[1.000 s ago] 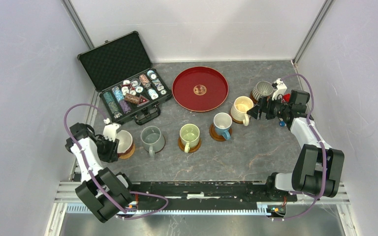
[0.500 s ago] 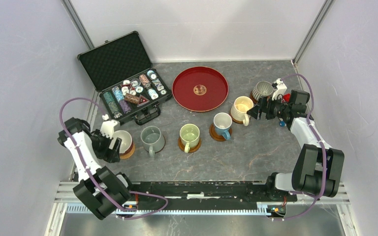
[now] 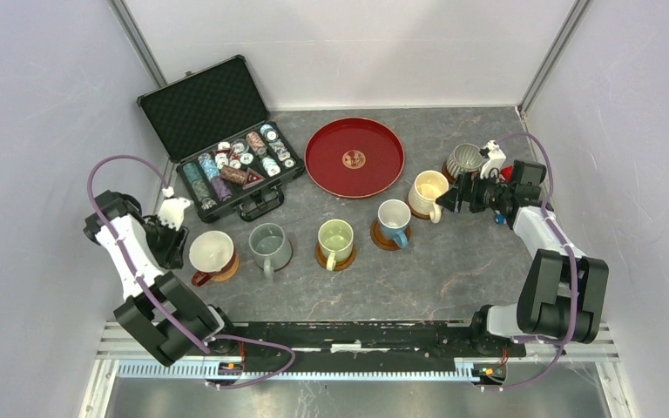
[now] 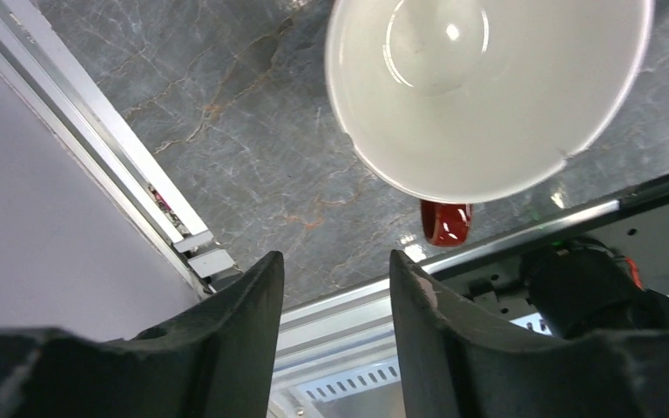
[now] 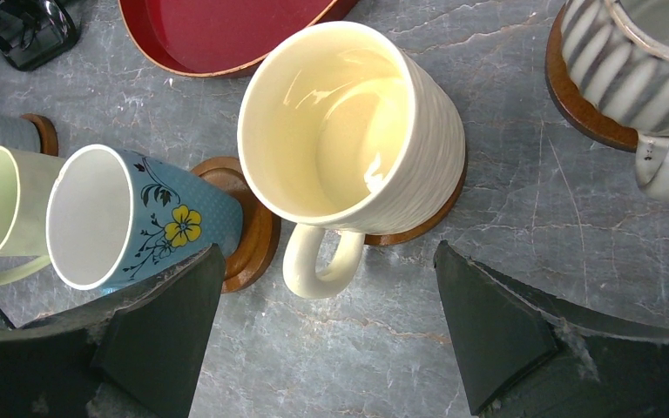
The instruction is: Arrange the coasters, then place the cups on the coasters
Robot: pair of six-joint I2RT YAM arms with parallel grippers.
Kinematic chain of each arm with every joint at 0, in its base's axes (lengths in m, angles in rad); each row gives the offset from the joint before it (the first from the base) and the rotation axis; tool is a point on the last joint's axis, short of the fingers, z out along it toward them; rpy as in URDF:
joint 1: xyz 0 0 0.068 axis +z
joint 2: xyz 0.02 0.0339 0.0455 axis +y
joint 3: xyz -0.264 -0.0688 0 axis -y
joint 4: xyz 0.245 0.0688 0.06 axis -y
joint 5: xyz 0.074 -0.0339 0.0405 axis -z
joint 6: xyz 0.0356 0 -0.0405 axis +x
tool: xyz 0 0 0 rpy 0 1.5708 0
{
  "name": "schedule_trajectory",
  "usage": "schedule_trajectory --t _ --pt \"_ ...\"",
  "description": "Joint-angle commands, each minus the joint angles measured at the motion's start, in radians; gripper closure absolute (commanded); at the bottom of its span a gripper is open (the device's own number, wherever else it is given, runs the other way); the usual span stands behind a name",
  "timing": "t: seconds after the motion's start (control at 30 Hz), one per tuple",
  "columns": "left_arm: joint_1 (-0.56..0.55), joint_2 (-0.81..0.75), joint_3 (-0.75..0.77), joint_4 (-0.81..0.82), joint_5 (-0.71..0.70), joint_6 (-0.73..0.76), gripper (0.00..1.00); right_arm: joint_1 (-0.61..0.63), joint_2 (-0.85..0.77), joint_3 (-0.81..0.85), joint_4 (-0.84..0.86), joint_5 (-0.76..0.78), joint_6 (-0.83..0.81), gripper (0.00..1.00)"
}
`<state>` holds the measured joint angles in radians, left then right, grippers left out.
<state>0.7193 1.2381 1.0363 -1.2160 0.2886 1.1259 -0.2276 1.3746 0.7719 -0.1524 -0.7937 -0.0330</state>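
Observation:
Six cups stand in a curved row, each on a brown coaster: reddish white-inside cup, grey cup, pale green cup, blue cup, cream cup, ribbed cup. My left gripper is just left of the reddish cup, clear of it. Its jaws are open and empty. My right gripper hovers beside the cream cup, wide open, with the handle below its fingertips and ungripped. Coasters show under the blue and cream cups.
An open black case of poker chips sits at the back left. A large red round tray lies behind the row. A metal rail runs along the table's left edge, next to the wall.
My left gripper has let go of the reddish cup and pulled back to the left. The cup stays on its coaster. The right arm has not moved.

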Motion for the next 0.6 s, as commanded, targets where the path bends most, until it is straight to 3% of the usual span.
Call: schedule_trajectory --t 0.0,0.27,0.57 --pt "0.016 0.003 -0.049 0.107 -0.030 0.066 0.51 -0.005 0.004 0.030 0.019 -0.019 -0.015 0.02" --pt "0.017 0.034 -0.115 0.193 -0.007 0.074 0.61 -0.004 -0.003 0.024 0.023 -0.006 -0.016 0.02" --pt "0.017 0.109 -0.159 0.212 0.054 0.100 0.58 -0.004 -0.036 0.024 0.014 0.003 -0.016 0.02"
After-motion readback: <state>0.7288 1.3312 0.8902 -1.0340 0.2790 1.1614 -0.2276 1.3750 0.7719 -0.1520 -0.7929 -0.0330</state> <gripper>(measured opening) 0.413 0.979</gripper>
